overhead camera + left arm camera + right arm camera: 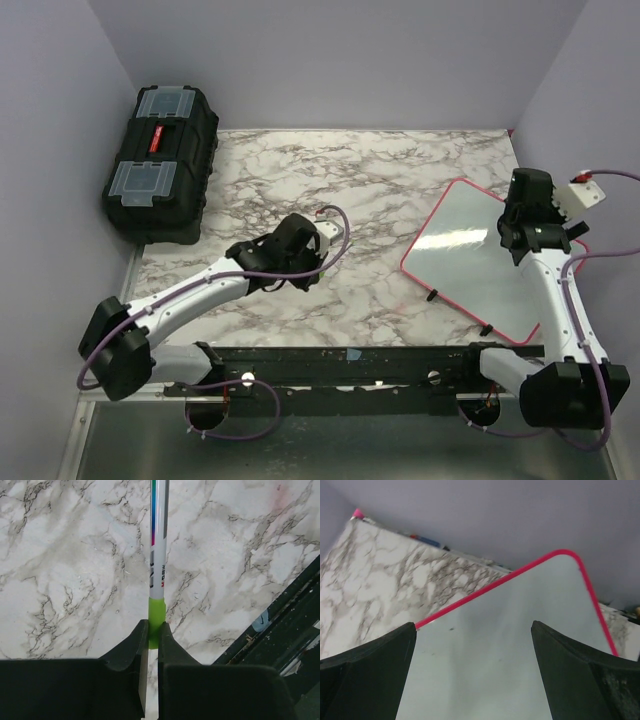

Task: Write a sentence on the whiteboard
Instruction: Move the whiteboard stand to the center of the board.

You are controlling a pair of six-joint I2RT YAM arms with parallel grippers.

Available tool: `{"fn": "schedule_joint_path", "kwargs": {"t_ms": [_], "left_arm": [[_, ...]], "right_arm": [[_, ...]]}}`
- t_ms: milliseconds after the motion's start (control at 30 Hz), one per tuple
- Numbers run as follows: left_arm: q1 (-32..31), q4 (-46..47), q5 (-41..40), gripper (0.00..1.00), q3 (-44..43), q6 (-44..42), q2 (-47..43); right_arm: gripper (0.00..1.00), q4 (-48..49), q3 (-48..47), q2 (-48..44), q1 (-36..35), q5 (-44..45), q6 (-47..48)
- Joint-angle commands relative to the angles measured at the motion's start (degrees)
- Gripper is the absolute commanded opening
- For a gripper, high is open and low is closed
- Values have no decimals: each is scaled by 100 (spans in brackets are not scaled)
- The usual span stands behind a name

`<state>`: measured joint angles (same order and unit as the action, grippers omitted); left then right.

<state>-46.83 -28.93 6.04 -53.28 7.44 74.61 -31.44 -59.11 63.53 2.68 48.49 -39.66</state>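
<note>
The whiteboard [465,262], white with a red-pink frame, lies tilted on the right of the marble table. In the right wrist view the whiteboard [510,650] has a bare face apart from tiny specks; no sentence is in view. My right gripper [520,238] hovers over the board's right part. Seen from the wrist, that gripper [472,625] is open with nothing between its fingers. My left gripper [318,245] is mid-table, left of the board. It [153,626] is shut on the green end of a white marker [159,555] that points away over the marble.
A black toolbox [160,160] with clear lid compartments sits at the far left by the wall. A black rail [340,365] runs along the near edge and shows in the left wrist view [280,625]. Purple walls close in three sides. Two small dark clips [432,296] sit on the board's near edge.
</note>
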Motion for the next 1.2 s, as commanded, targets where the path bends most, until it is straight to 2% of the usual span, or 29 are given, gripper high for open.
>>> {"fn": "schedule_joint_path", "kwargs": {"t_ms": [0,100,200,300,500,733,967,1167], "left_arm": [[59,-80,343,0,221,260,-792],[55,-250,554,0,179,337,-1139],[60,-420,534,0,142,354,-1408],[57,-468,490,0,227,363,-1642],[48,-434,573,0,571,251,-1900],[49,-902,302,0,455,128,-2187],[50,-1106,138,0,515,-35,-2483],[51,-1010,33,0,623,-102,-2630]], "right_arm": [[100,-313,379,-433,598,725,-437],[98,13,756,-812,1616,-457,-455],[100,453,986,-1014,1925,-1116,-408],[100,499,881,-878,2321,-1522,-518],[100,1248,1261,-648,3813,-3449,-836],[100,1393,1371,-260,3902,-3286,-1001],[100,1654,1644,32,4302,-3940,-861],[100,1726,1760,19,4356,-4302,-678]]}}
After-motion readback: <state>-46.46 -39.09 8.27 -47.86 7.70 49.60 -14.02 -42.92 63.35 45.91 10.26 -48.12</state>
